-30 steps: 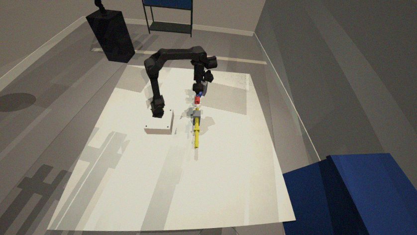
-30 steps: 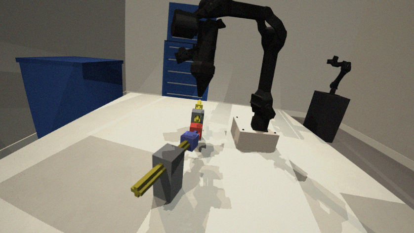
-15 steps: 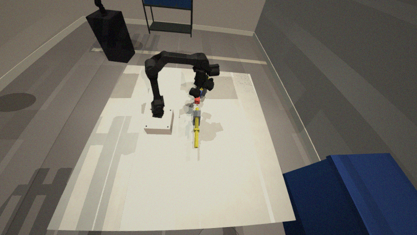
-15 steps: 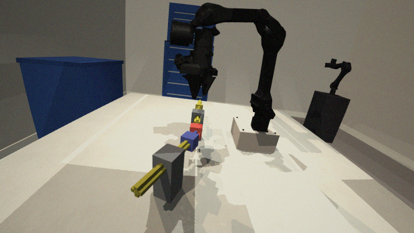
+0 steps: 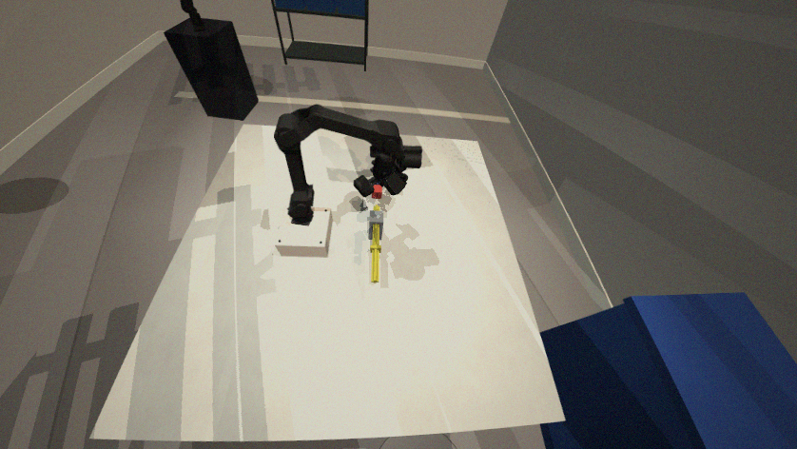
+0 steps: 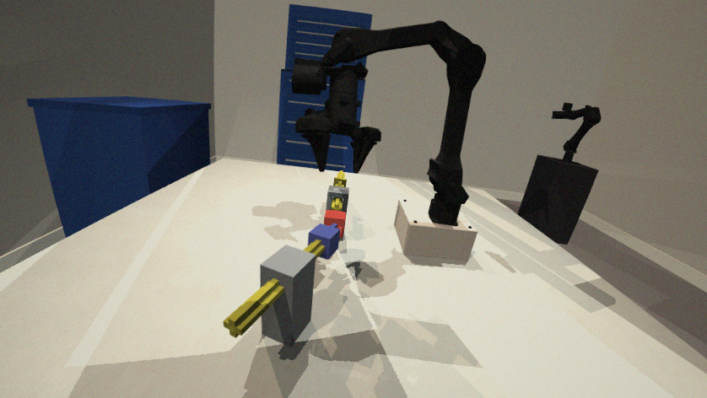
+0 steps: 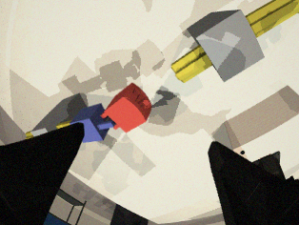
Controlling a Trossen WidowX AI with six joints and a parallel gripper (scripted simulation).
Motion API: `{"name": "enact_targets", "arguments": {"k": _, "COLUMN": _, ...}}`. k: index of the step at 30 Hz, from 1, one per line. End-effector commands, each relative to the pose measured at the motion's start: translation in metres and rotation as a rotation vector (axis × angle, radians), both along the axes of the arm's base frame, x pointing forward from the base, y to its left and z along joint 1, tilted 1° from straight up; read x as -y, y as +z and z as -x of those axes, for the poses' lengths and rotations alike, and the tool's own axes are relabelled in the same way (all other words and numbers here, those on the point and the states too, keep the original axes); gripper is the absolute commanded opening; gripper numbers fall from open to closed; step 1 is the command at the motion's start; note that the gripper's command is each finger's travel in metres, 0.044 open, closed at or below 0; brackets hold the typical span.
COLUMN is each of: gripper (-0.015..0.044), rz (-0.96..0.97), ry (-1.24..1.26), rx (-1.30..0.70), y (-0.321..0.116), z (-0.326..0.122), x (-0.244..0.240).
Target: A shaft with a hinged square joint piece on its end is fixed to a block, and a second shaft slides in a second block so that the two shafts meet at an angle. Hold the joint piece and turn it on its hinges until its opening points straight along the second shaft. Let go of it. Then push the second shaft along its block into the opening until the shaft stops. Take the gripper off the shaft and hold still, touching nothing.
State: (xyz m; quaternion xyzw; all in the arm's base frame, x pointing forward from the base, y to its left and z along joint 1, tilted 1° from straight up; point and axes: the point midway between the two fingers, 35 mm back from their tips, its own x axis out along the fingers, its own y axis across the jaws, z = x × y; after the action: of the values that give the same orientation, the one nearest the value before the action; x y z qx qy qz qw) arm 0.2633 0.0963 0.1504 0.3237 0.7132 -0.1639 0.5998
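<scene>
The red joint piece (image 5: pixel 378 192) (image 6: pixel 335 222) (image 7: pixel 128 115) is hinged to a blue piece (image 6: pixel 323 241) (image 7: pixel 89 128) on the end of the first yellow shaft (image 6: pixel 253 305). That shaft runs through the first grey block (image 6: pixel 288 266) (image 7: pixel 64 112). The second yellow shaft (image 5: pixel 375 268) (image 6: pixel 337 204) (image 7: pixel 188 66) runs through the second grey block (image 5: pixel 376 216) (image 6: pixel 338 190) (image 7: pixel 232 50). Its tip stands apart from the red piece, roughly in line with it. The red piece's opening is hidden. My gripper (image 5: pixel 379 185) (image 6: pixel 339 171) (image 7: pixel 149 139) is open and empty, above the pieces.
The arm's pale base box (image 5: pixel 303 235) (image 6: pixel 437 240) (image 7: pixel 259 119) stands beside the shafts. A collar (image 5: pixel 375 248) sits on the second shaft. A blue cabinet (image 5: pixel 719 345) (image 6: pixel 118 163) and a black pedestal (image 5: pixel 214 69) (image 6: pixel 558 197) stand away from the work.
</scene>
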Motion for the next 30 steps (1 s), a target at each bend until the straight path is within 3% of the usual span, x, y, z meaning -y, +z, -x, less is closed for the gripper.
{"name": "enact_targets", "arguments": {"k": 1, "gripper": 0.0440, "rz": -0.033, "ry": -0.110, "rx": -0.039, "y": -0.005, "z": 0.000, "x": 0.006}}
{"name": "enact_targets", "arguments": {"k": 19, "gripper": 0.0440, "rz": -0.206, "ry": -0.668, "rx": -0.236, "y": -0.024, "z": -0.002, "x": 0.039}}
{"name": "enact_targets", "arguments": {"k": 30, "gripper": 0.0440, "rz": -0.209, "ry": -0.670, "rx": -0.230, "y": -0.025, "z": -0.003, "x": 0.043}}
